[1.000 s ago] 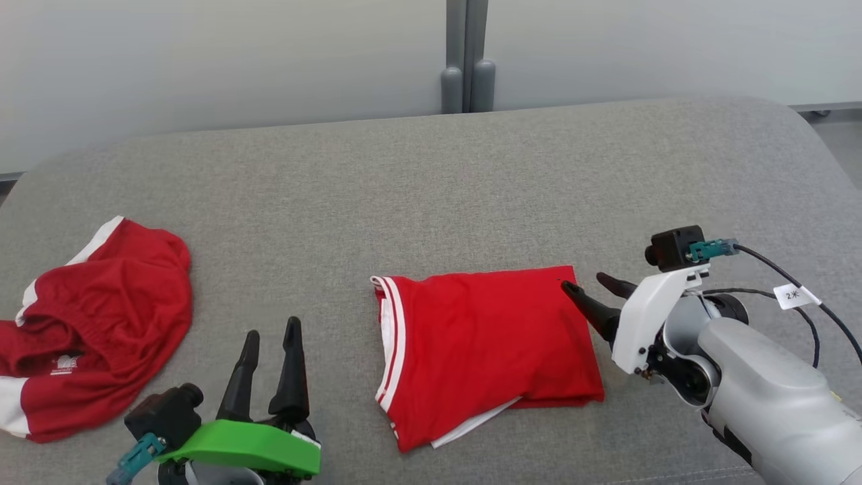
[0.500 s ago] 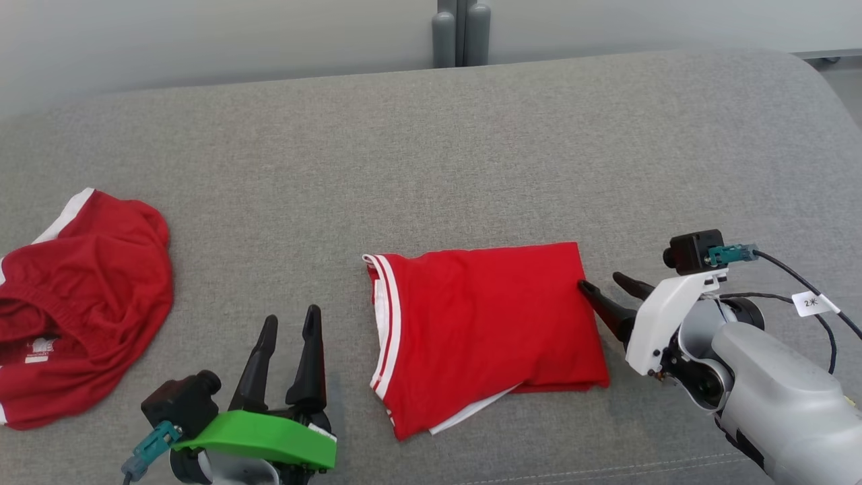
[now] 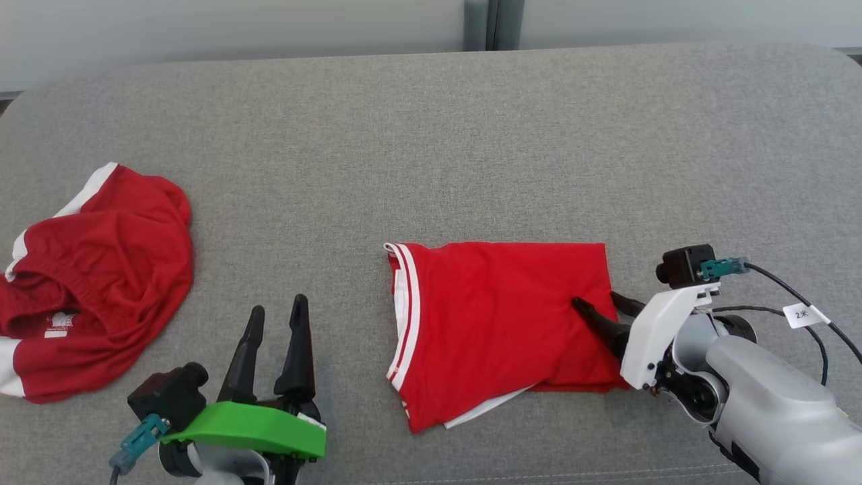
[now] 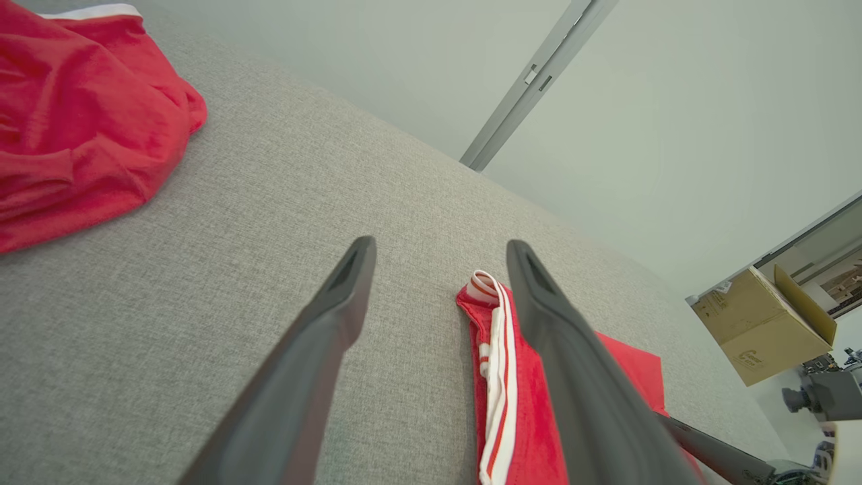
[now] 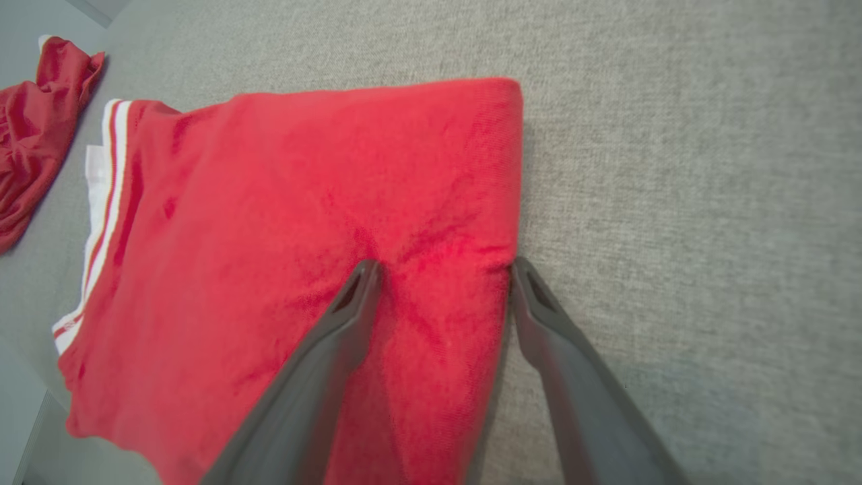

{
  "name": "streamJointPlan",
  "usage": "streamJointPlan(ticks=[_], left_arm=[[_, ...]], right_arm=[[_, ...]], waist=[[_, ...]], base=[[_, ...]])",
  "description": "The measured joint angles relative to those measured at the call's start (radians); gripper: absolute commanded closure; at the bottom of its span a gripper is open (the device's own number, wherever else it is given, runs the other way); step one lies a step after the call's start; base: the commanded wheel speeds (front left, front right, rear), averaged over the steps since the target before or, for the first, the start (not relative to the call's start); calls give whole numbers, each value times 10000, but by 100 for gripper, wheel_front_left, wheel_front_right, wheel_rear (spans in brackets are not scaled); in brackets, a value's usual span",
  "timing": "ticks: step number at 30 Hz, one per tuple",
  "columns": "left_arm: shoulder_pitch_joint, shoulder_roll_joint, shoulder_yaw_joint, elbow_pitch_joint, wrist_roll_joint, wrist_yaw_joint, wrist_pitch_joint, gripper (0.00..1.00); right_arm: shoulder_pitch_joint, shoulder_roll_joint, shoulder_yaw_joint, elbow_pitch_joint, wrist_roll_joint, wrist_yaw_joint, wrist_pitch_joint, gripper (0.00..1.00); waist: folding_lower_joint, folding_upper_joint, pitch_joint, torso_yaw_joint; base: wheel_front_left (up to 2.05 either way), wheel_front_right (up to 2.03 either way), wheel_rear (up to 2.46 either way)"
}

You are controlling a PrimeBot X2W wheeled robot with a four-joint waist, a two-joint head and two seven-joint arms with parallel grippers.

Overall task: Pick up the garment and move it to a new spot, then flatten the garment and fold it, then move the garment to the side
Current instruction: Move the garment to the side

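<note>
Folded red garment (image 3: 498,330) is lying flat on the grey cushion (image 3: 431,148), right of centre, white-striped hem facing left. Right gripper (image 3: 595,300) is sitting at its right edge, jaws spread wide and straddling a strip of fabric. One finger (image 5: 316,364) is pressing on top of the cloth, the other is touching down right at the edge, and the fabric between them is creasing, not pinched. Left gripper (image 3: 277,304) is pointing over bare cushion just left of the garment, wide apart, gripping nothing. Second red garment (image 3: 101,283), crumpled, is lying far left.

"2米" on white cable tag (image 3: 801,314)
</note>
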Motion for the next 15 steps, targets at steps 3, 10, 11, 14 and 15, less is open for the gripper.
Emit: streamJointPlan(ticks=[3, 10, 11, 14, 15], left_arm=[[-1, 0, 29, 13, 0, 0, 0, 0], [-4, 0, 69, 58, 0, 0, -2, 0], [-4, 0, 81, 63, 0, 0, -2, 0], [-4, 0, 130, 90, 0, 0, -2, 0], [-4, 0, 180, 88, -2, 0, -2, 0]], right_arm=[[0, -2, 46, -19, 27, 0, 15, 67], [-5, -38, 167, -123, 88, 0, 44, 100], [-9, -59, 165, -132, 88, 0, 42, 100], [-46, -123, 165, -144, 84, 12, 40, 100], [-80, -140, 190, -150, 73, 13, 40, 100]], waist=[[0, 0, -11, -14], [0, 0, -48, -99], [0, 0, -54, -116], [0, 0, -66, -174], [0, 0, -68, -201]], base=[[0, 0, 0], [0, 0, 0], [0, 0, 0], [0, 0, 0], [0, 0, 0]])
